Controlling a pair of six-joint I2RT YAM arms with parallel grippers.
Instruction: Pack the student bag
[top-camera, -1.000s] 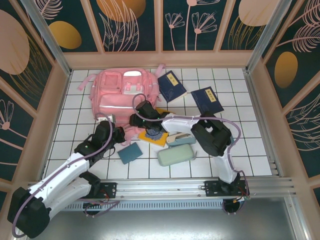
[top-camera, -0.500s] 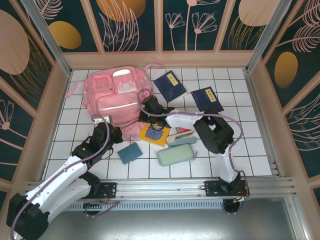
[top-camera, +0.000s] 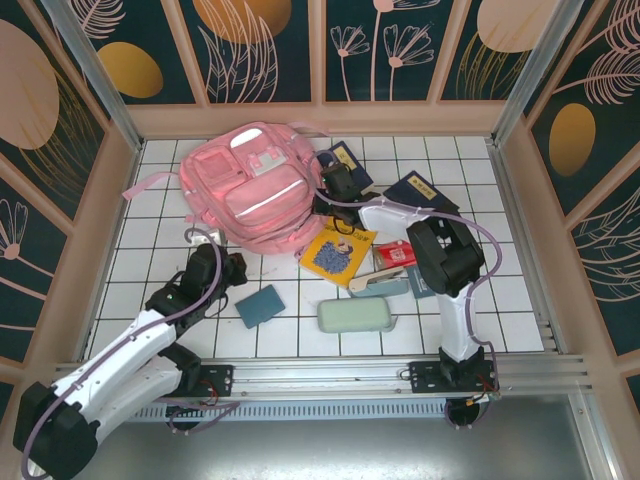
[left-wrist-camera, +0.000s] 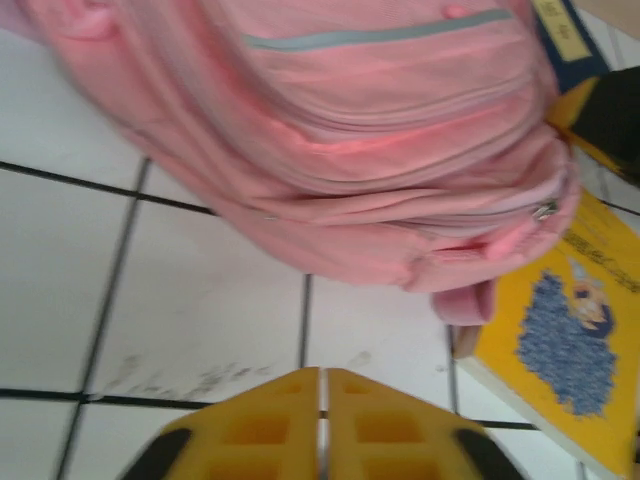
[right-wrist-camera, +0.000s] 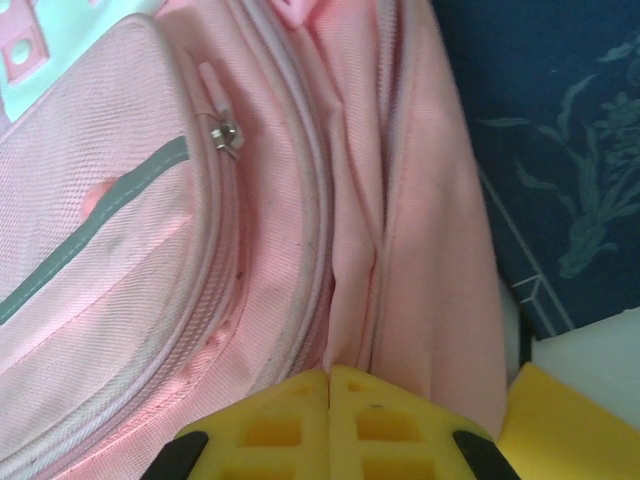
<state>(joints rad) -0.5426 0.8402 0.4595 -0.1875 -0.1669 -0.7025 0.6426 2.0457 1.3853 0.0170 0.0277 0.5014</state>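
Currently right hand (right-wrist-camera: 328, 380) pinches student bag (top-camera: 255, 190); left hand (left-wrist-camera: 322, 378) closed nearby

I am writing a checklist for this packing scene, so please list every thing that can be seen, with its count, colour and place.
backpack: one, pink, back left of the table
books: two, dark blue, right of the backpack
picture book: one, yellow, front right of the backpack
box: one, small, red, right of the picture book
pouch: one, grey-blue, just in front of the box, partly hidden
pencil case: one, pale green, near edge, centre
notebook: one, teal, in front of the backpack
table: one, white tiles
left gripper: one, yellow fingers, shut and empty, by the backpack's near edge
right gripper: one, yellow fingers, shut on the backpack's fabric
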